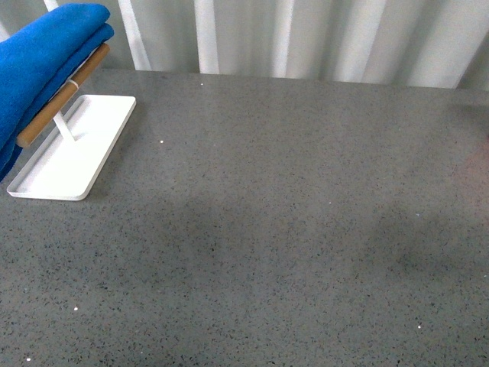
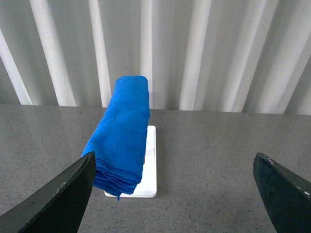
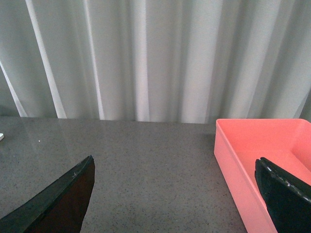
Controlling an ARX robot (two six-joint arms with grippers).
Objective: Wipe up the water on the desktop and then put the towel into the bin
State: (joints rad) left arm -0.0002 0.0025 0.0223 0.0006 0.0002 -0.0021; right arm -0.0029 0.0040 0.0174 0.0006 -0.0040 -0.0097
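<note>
The blue towel (image 1: pixel 42 57) hangs folded over a wooden rail (image 1: pixel 65 92) above a white tray (image 1: pixel 72 149) at the far left of the dark-grey speckled desktop (image 1: pixel 290 229). In the left wrist view the towel (image 2: pixel 121 136) hangs ahead of my left gripper (image 2: pixel 177 194), which is open and empty, its fingers (image 2: pixel 58 199) apart from the cloth. My right gripper (image 3: pixel 177 199) is open and empty above the desktop (image 3: pixel 146 165), with the pink bin (image 3: pixel 262 155) beside one finger. No water shows clearly on the desktop. Neither gripper shows in the front view.
A white pleated curtain (image 1: pixel 306 38) runs along the desktop's far edge. The white tray (image 2: pixel 148 170) stands near that edge. The pink bin is open-topped and looks empty.
</note>
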